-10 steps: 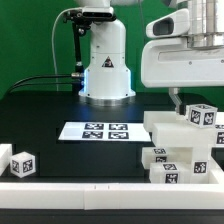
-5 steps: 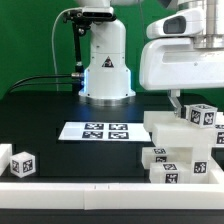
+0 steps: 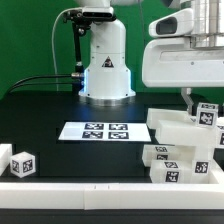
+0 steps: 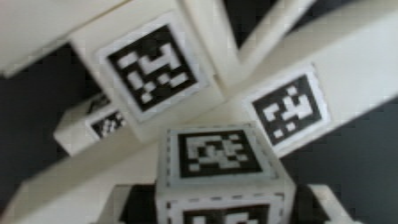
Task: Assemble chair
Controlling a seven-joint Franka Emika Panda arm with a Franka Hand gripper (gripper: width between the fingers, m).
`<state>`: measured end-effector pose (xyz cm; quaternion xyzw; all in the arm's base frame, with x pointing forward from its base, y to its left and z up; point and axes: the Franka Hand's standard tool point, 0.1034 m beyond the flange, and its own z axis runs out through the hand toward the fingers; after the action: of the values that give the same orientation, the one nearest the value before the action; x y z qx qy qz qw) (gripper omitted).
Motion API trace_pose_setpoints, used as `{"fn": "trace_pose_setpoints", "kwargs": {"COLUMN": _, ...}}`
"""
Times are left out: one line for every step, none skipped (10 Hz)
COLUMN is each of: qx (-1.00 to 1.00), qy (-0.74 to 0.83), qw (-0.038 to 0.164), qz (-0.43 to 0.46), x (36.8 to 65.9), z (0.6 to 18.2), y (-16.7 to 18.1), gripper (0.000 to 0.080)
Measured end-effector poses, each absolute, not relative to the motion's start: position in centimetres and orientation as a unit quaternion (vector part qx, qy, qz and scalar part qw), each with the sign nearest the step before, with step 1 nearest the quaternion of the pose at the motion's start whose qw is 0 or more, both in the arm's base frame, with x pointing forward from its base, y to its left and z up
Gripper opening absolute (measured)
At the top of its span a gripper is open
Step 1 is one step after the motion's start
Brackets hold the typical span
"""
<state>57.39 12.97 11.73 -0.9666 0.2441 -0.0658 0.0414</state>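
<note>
Chunky white chair parts [image 3: 178, 150] with black-and-white tags lie stacked at the exterior view's right. My gripper [image 3: 190, 102] hangs over that stack. It is shut on a white tagged chair part [image 3: 207, 115] and holds it at the top of the stack. In the wrist view this part [image 4: 222, 160] fills the space between my two fingers [image 4: 139, 203], with my gripper [image 4: 222, 207] closed against its sides. Beyond it lie other tagged white panels and bars [image 4: 151, 60]. I cannot tell whether the held part touches the parts under it.
The marker board [image 3: 103, 131] lies flat in the middle of the black table. A small lone white tagged cube [image 3: 22, 163] sits at the exterior view's left. The robot base [image 3: 105, 65] stands at the back. A white ledge [image 3: 90, 186] runs along the front.
My gripper has closed on the tagged part it holds, and that part has shifted slightly toward the exterior view's right. The stacked parts under it have also shifted slightly right.
</note>
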Motion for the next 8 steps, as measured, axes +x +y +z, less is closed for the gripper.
{"fn": "trace_pose_setpoints", "kwargs": {"qx": -0.949, "qy": 0.305, "qw": 0.047, "qz": -0.063, "x": 57.4, "z": 11.7, "y": 13.0, "gripper": 0.0281}}
{"fn": "trace_pose_setpoints", "kwargs": {"qx": -0.914, "qy": 0.395, "qw": 0.063, "qz": -0.062, "x": 57.4, "z": 11.7, "y": 12.9, "gripper": 0.0281}}
{"fn": "trace_pose_setpoints", "kwargs": {"qx": -0.897, "qy": 0.432, "qw": 0.068, "qz": -0.059, "x": 57.5, "z": 11.7, "y": 12.9, "gripper": 0.0281}}
{"fn": "trace_pose_setpoints", "kwargs": {"qx": -0.886, "qy": 0.454, "qw": 0.071, "qz": -0.056, "x": 57.4, "z": 11.7, "y": 12.9, "gripper": 0.0281}}
{"fn": "trace_pose_setpoints", "kwargs": {"qx": -0.873, "qy": 0.479, "qw": 0.074, "qz": -0.054, "x": 57.4, "z": 11.7, "y": 12.9, "gripper": 0.0282}}
{"fn": "trace_pose_setpoints", "kwargs": {"qx": -0.860, "qy": 0.502, "qw": 0.079, "qz": -0.050, "x": 57.5, "z": 11.6, "y": 12.7, "gripper": 0.0282}}
{"fn": "trace_pose_setpoints", "kwargs": {"qx": -0.823, "qy": 0.560, "qw": 0.088, "qz": -0.040, "x": 57.5, "z": 11.4, "y": 12.1, "gripper": 0.0282}}
{"fn": "trace_pose_setpoints", "kwargs": {"qx": -0.792, "qy": 0.601, "qw": 0.095, "qz": -0.034, "x": 57.6, "z": 11.4, "y": 11.8, "gripper": 0.0282}}
